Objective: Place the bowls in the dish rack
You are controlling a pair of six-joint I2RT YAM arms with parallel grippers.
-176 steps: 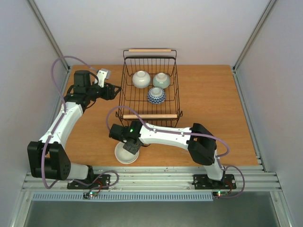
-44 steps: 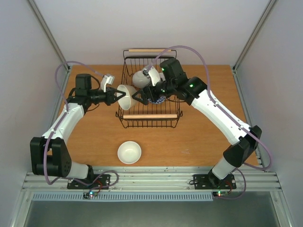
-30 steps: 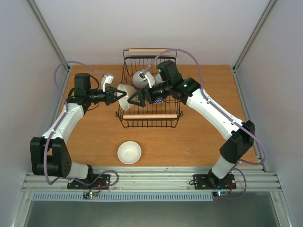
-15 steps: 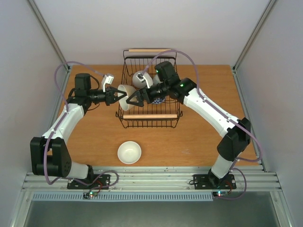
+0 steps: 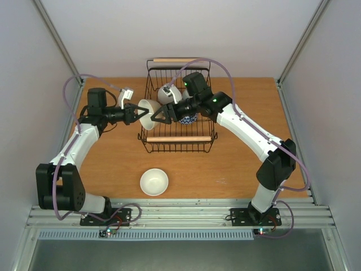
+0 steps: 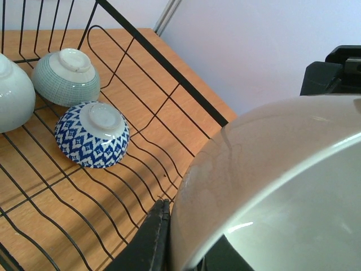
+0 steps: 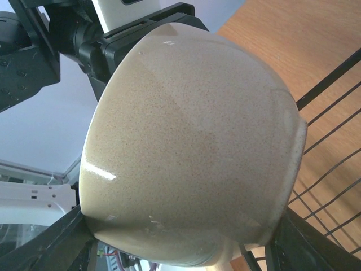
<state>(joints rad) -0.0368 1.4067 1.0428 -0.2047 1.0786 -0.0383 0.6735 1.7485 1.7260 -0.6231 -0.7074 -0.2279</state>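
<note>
A tan bowl hangs tipped on its side over the left edge of the black wire dish rack. My left gripper is shut on its rim; in the left wrist view one finger lies outside the tan bowl and one inside. My right gripper reaches from the rack side, and its fingers press both flanks of the tan bowl. Inside the rack lie a cream-white bowl, a pale green bowl and a blue-and-white bowl, all upside down.
A white bowl stands upright on the wooden table near the front edge, between the arm bases. The right arm stretches over the rack and hides part of its inside. Rack wires run just below the held bowl.
Over the last second the right gripper stayed at the tan bowl and its jaws narrowed around it. The left gripper kept its hold, shifting slightly left.
</note>
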